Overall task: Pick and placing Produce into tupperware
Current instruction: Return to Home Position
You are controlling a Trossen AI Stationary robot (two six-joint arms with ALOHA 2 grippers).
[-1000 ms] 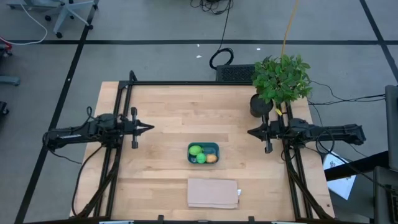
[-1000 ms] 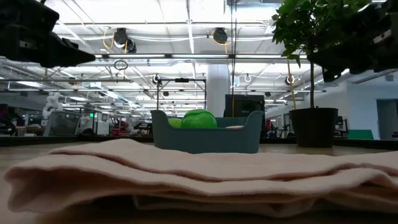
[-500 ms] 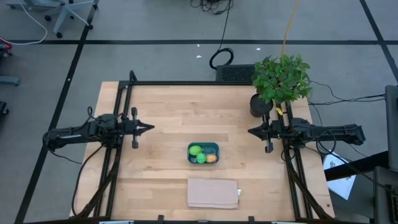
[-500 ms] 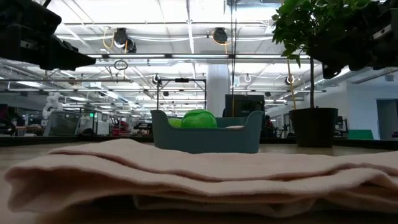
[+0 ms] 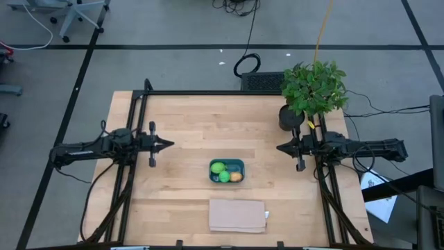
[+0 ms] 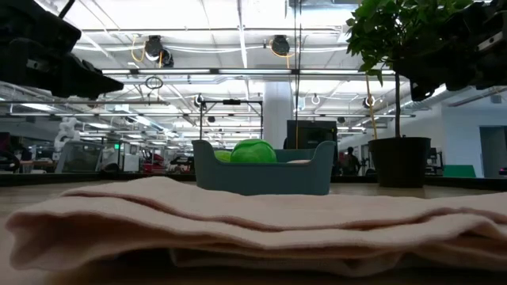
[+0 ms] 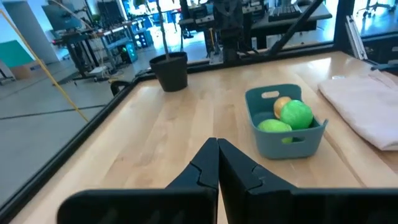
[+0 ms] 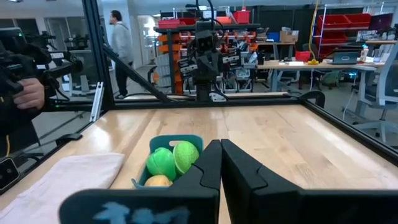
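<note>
The teal tupperware (image 5: pixel 227 171) stands on the table's middle, a little toward the near edge. Inside it lie three pieces of produce: a lime-green one (image 5: pixel 218 167), a bright green ball (image 5: pixel 224 177) and a yellow-orange one (image 5: pixel 236 176). They also show in the left wrist view as the lime-green piece (image 7: pixel 272 126), the ball (image 7: pixel 296 114) and the yellow-orange piece (image 7: pixel 281 104). My left gripper (image 5: pixel 169 144) hovers shut over the table's left side, pointing toward the tupperware. My right gripper (image 5: pixel 279 147) hovers shut over the right side, facing it.
A folded tan cloth (image 5: pixel 238 215) lies by the near edge, in front of the tupperware. A potted plant (image 5: pixel 313 90) stands at the far right corner, just behind my right arm. A black frame rail (image 5: pixel 208 92) runs along the far edge. A person (image 8: pixel 121 43) stands beyond the table.
My left gripper has sunk slightly and rolled a little about its own axis, staying shut. The tupperware and produce have not moved.
</note>
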